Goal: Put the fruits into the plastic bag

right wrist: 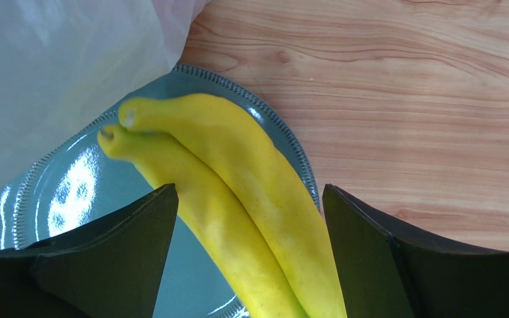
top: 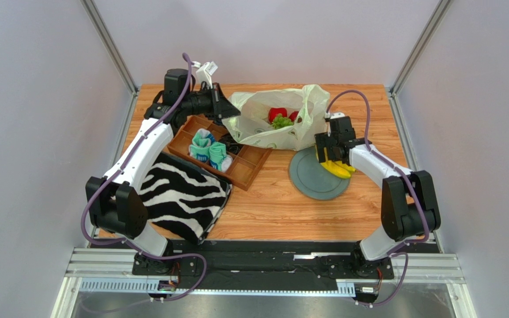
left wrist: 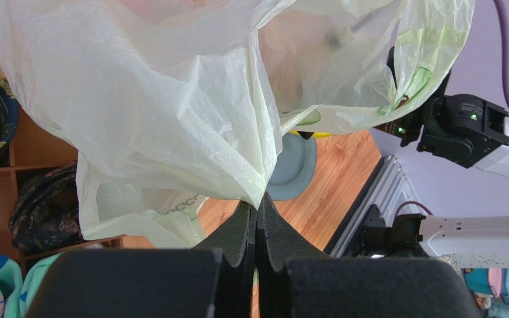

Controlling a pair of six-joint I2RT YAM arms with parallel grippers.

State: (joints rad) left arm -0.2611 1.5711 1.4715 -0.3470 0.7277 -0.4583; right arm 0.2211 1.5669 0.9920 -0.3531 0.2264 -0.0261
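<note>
My right pincer [right wrist: 249,192], open, straddles the bananas [right wrist: 237,165]: close squarely on both. My left pincer [left wrist: 257,211] grips the bag [left wrist: 157,99], apparently its rim.

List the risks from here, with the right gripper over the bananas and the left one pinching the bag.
1. The right gripper stands open astride the bananas on a glossy plate. Closing may push them sideways or off the rim.
2. The left gripper pinches only a thin fold of the plastic bag. It might slip and let the mouth sag.
3. Bag film lies beside the bananas and could get caught.
</note>
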